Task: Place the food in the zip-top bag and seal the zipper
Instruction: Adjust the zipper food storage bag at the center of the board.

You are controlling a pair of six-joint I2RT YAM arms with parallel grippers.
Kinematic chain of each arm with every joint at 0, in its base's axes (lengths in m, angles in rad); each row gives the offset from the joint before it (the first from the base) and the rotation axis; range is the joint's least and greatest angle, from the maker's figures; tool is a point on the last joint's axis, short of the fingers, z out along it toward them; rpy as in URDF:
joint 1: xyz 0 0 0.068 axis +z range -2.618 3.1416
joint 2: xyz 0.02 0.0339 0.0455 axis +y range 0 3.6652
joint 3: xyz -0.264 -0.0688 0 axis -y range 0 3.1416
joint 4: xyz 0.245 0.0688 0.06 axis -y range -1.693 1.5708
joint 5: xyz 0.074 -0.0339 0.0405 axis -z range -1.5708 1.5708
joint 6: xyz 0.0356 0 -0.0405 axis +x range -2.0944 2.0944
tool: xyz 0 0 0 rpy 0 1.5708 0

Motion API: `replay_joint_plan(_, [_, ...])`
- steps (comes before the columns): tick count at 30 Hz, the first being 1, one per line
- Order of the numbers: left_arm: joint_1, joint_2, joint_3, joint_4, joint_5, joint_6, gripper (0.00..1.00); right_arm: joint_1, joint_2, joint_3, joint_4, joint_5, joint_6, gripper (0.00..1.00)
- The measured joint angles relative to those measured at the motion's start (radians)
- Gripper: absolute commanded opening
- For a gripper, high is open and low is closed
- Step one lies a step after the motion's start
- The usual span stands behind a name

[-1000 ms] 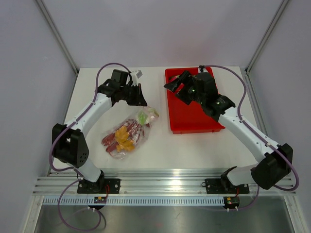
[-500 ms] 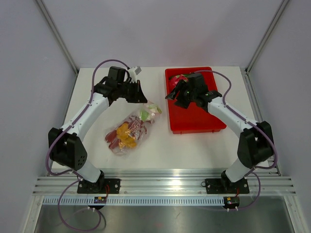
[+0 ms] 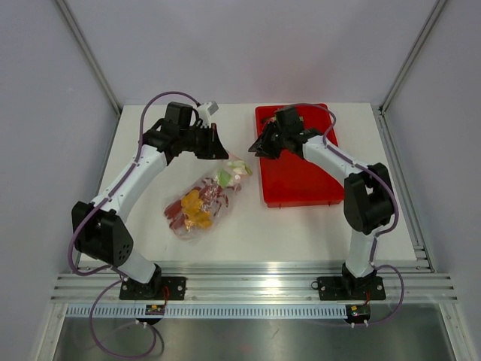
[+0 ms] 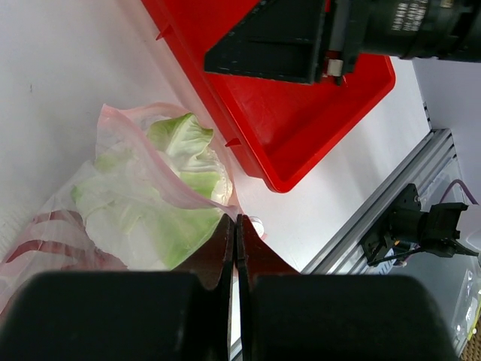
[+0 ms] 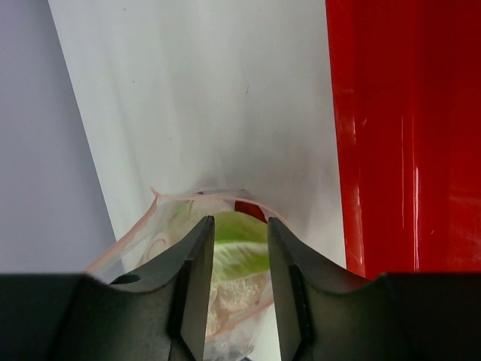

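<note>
Seen from above, the food (image 3: 194, 207) inside the zip-top bag (image 3: 233, 180) is too small to sort piece from piece. Where the left tool (image 3: 222, 154) meets the bag's upper end, the contact is too small to make out. In the left wrist view the bag runs off the left edge and under that tool's blurred black body. In the right wrist view the right tool (image 5: 240, 226) covers both sides of the bag's mouth and the bottom edge cuts off the rest. The red tray (image 5: 406, 135) beside the bag runs out past the right edge.

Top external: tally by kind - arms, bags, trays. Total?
arms: 2 (left arm, right arm)
zip-top bag: 1
red tray: 1
total: 4
</note>
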Motion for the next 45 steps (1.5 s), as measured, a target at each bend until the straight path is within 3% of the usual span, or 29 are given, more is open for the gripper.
replay_joint_plan(9, [0.000,-0.016,0.000,0.004,0.012,-0.001,0.00,0.080,0.134,0.093,-0.045,-0.011,-0.042,0.25])
replay_joint_plan(17, [0.001,-0.016,-0.008,-0.013,0.010,-0.003,0.00,0.183,0.092,0.047,-0.017,-0.013,-0.037,0.25])
replay_joint_plan(36, [0.002,-0.016,-0.006,-0.018,0.029,-0.026,0.00,0.278,0.039,-0.009,0.094,-0.086,0.040,0.25])
replay_joint_plan(39, [0.002,-0.016,-0.005,-0.019,0.031,-0.026,0.00,0.278,0.033,-0.011,0.089,-0.073,0.032,0.32])
replay_joint_plan(41, [0.002,-0.016,-0.002,-0.018,0.040,-0.026,0.00,0.278,0.015,-0.025,0.080,-0.044,0.028,0.47])
replay_joint_plan(45, [-0.002,-0.018,0.011,-0.014,0.056,-0.022,0.00,0.278,-0.073,-0.076,0.019,0.053,0.010,0.61])
